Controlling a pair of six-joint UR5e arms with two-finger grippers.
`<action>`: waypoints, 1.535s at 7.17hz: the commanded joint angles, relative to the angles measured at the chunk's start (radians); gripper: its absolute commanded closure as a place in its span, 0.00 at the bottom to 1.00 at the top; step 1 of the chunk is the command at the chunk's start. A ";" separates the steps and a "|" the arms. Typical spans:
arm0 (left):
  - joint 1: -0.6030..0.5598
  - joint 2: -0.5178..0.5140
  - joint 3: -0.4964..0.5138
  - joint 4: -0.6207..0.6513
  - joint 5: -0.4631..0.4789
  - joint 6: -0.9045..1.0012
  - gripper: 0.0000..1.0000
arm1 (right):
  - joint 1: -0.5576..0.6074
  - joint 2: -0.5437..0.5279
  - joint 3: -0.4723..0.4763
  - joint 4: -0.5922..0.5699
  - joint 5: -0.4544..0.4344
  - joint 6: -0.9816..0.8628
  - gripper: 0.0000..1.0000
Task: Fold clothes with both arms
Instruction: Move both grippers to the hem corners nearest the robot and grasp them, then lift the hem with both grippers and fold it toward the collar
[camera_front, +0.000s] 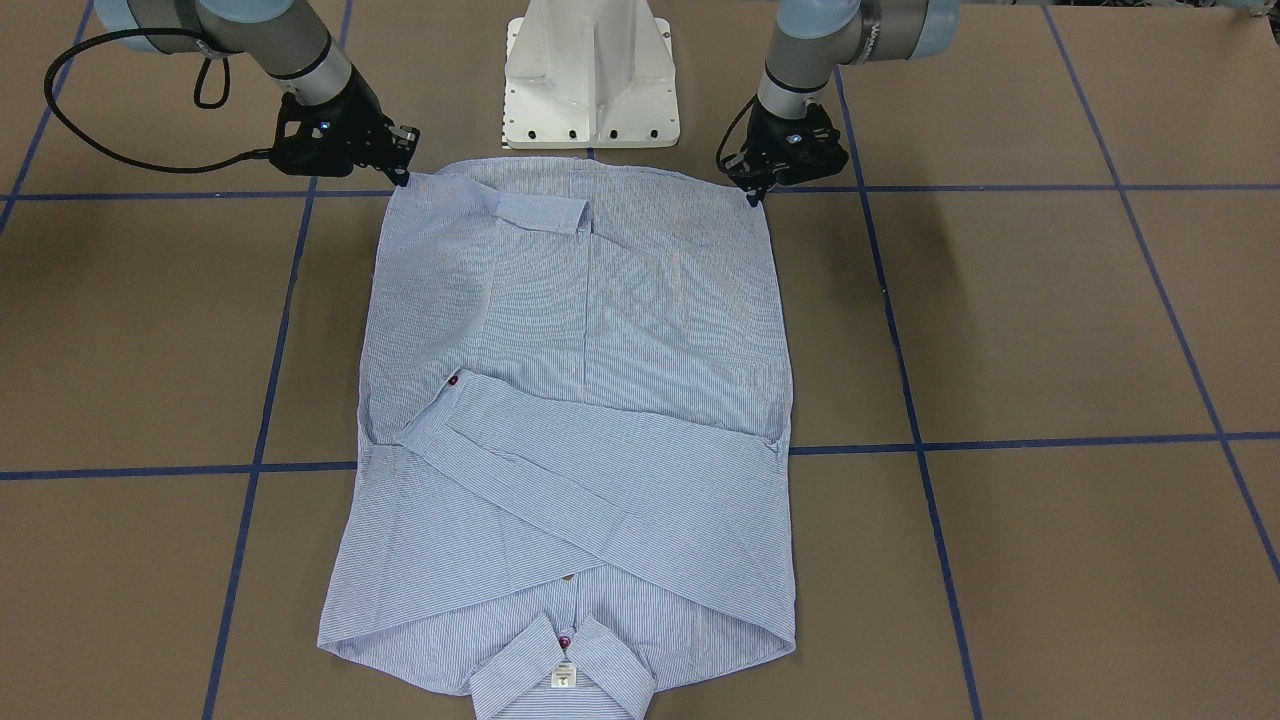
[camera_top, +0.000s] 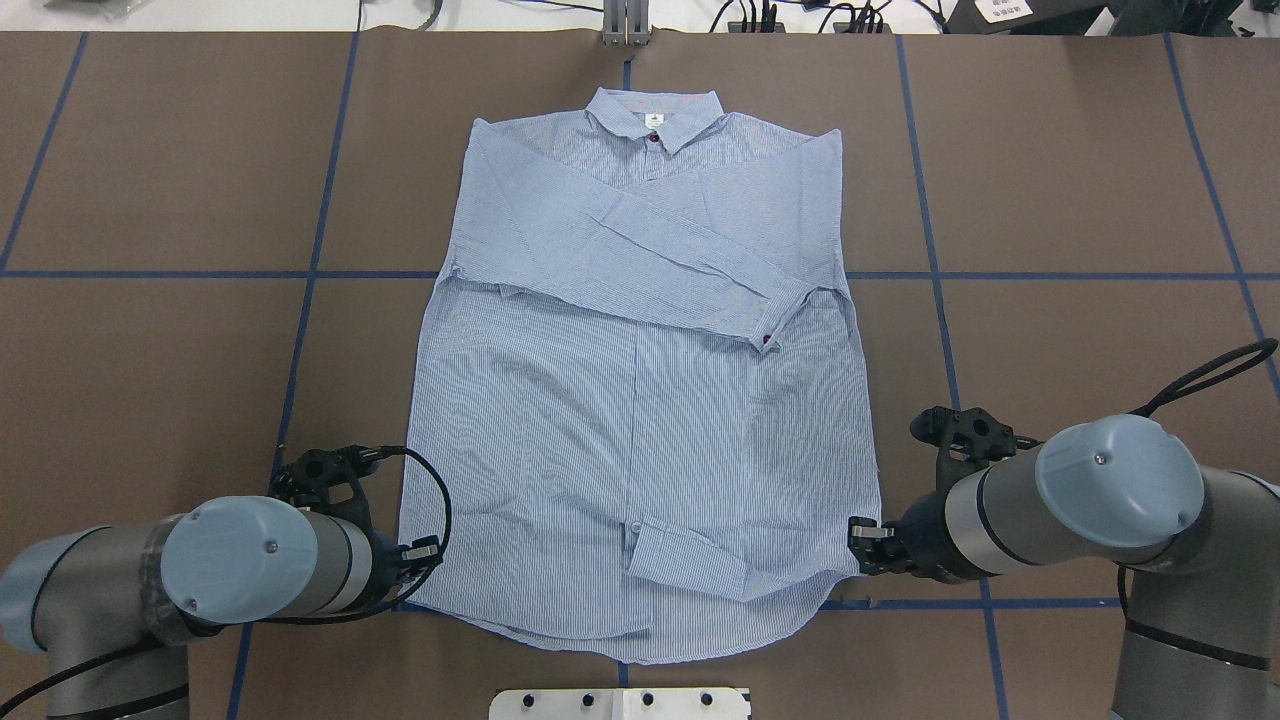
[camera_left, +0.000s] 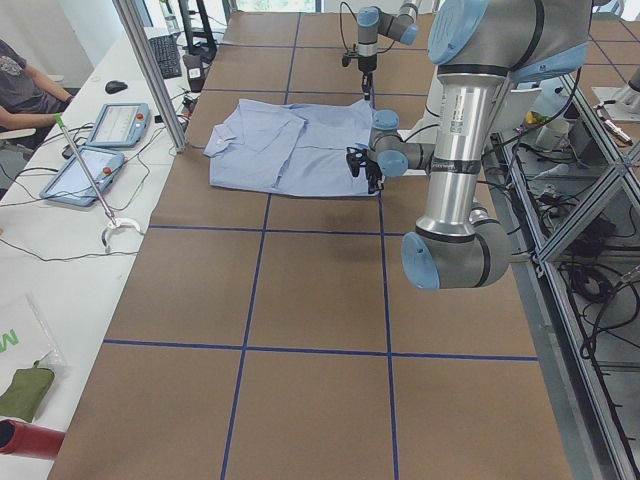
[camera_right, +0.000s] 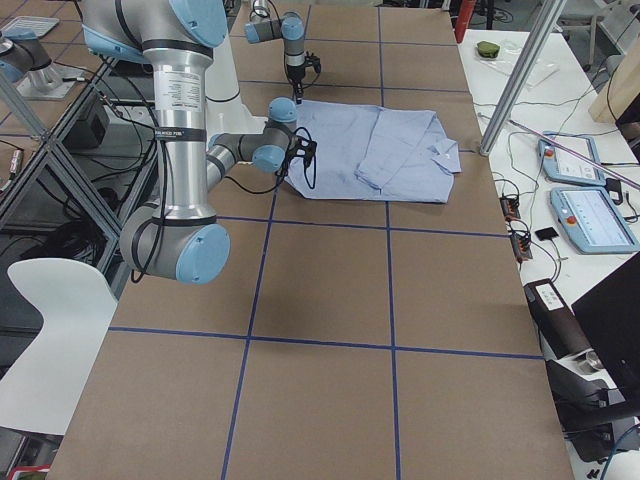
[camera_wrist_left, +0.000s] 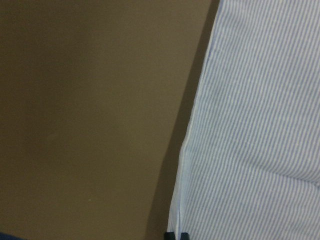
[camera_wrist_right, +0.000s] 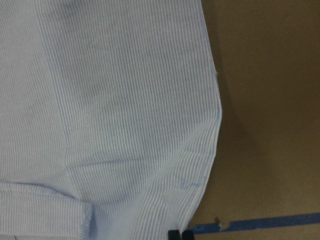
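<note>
The light blue striped shirt lies flat and front up on the brown table, both sleeves folded across the chest. Its collar is on the far side from me and its hem is near my base. My left gripper is at the hem's left corner. In the left wrist view its fingertips are pinched together on the shirt's edge. My right gripper is at the hem's right corner, and its fingertips are likewise shut on the hem. One cuff lies near the hem.
The white pedestal base stands just behind the hem, between the arms. Blue tape lines grid the brown table. A side table with tablets and a seated person is beyond the collar end.
</note>
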 joint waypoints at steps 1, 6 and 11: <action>0.001 -0.001 -0.142 0.170 -0.003 0.001 1.00 | 0.009 -0.002 0.029 0.003 0.037 -0.002 1.00; 0.106 -0.006 -0.351 0.359 -0.015 -0.002 1.00 | 0.005 -0.006 0.138 0.006 0.217 -0.002 1.00; 0.061 -0.039 -0.384 0.372 -0.034 0.009 1.00 | 0.090 0.020 0.119 0.006 0.260 -0.014 1.00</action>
